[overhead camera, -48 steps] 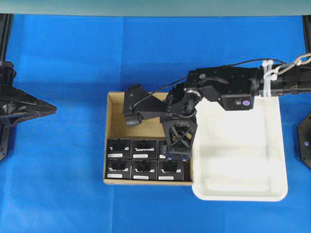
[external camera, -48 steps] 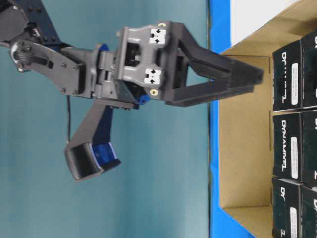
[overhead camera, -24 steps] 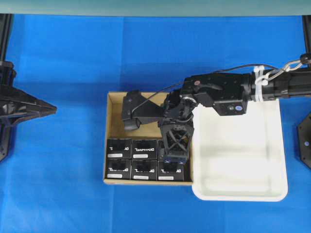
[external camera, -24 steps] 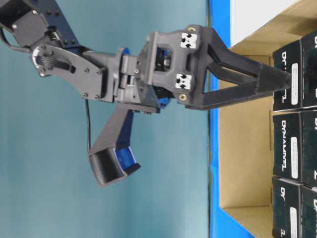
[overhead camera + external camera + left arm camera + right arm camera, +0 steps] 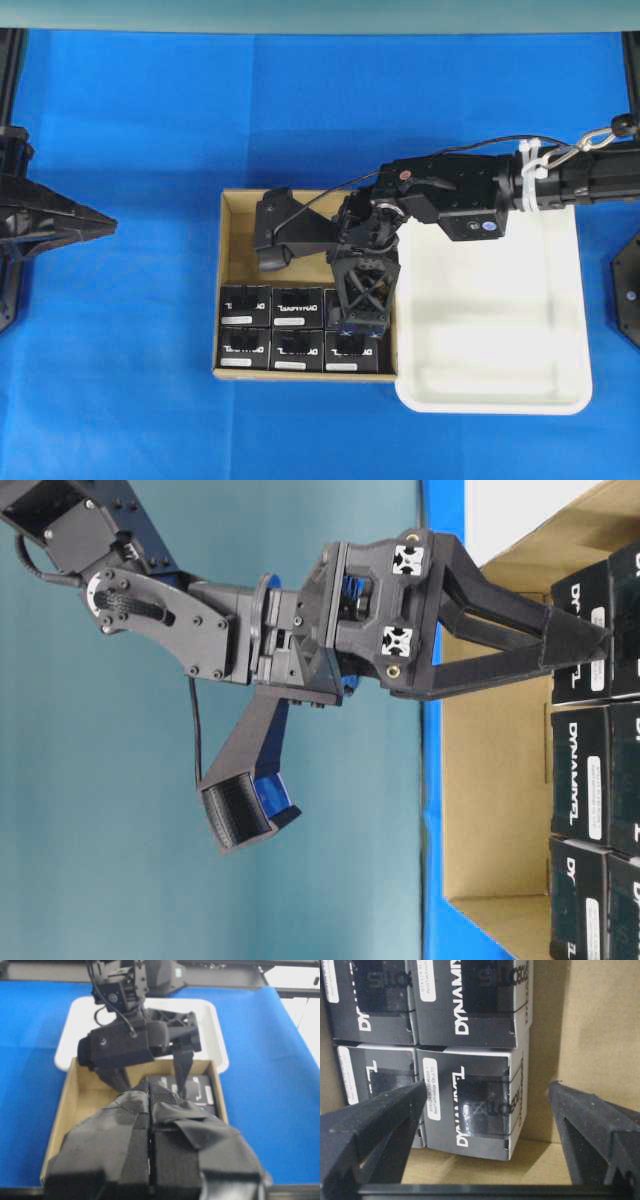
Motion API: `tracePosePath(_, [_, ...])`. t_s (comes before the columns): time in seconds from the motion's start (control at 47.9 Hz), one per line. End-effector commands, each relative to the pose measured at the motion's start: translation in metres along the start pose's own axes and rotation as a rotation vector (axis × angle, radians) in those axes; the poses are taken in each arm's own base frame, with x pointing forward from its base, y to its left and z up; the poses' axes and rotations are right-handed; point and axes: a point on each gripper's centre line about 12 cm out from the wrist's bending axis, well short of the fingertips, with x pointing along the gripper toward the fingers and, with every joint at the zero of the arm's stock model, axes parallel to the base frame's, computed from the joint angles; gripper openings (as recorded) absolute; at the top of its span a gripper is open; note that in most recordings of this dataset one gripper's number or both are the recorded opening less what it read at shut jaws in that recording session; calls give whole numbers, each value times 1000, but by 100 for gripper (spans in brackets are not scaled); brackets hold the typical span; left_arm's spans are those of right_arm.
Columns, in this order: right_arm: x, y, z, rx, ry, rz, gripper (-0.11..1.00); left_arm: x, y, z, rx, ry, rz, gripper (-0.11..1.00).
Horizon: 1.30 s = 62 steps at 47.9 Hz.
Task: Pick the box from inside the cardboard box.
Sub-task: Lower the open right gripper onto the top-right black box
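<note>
Brown corrugated board forms the cardboard box [image 5: 232,250], which sits on the blue desk [image 5: 120,350] with its right wall against a white plastic tray [image 5: 490,330]. Six black cartons with white lettering fill the near half of the cardboard box in two rows of three; the far half shows bare board. I reach in from the right of the overhead view, and my right pincer [image 5: 318,292] points down into the cardboard box with its jaws spread wide and nothing held between them. In the right wrist view, the box [image 5: 470,1105] lies directly between my two fingers [image 5: 367,1125], with a clear gap only on the right finger's side; its white label faces the left finger, and bare cardboard wall and floor show beside the right finger. In the overhead view, this is the right-hand carton of the farther row, and one finger covers most of it [image 5: 345,305]. In the table-level view, the tip of that finger [image 5: 575,640] meets the top edge of the box [image 5: 580,645]; actual contact cannot be confirmed. My left pincer [image 5: 150,1160] is parked at the left edge of the desk, well apart from the cardboard box, with its taped pads pressed together.
</note>
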Motion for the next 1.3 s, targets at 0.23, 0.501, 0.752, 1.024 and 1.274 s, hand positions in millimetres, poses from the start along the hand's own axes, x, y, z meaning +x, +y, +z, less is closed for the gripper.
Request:
tracePosePath(0.23, [-2, -18, -1, 15, 0, -29, 98, 1, -1, 10, 3, -23, -2, -7])
tracePosePath(0.501, [-8, -36, -2, 36, -5, -56, 98, 0, -1, 11, 2, -26, -2, -7])
tracePosePath(0.752, [-12, -51, -4, 24, 1, -96, 98, 0, -1, 11, 3, -28, -2, -7])
tracePosePath(1.024, [-17, -65, -4, -4, -6, -111, 98, 0, -1, 11, 2, -28, -2, -7])
tracePosePath(1.274, [-19, -69, 0, -29, -3, -127, 98, 0, -1, 11, 3, -26, -2, -7])
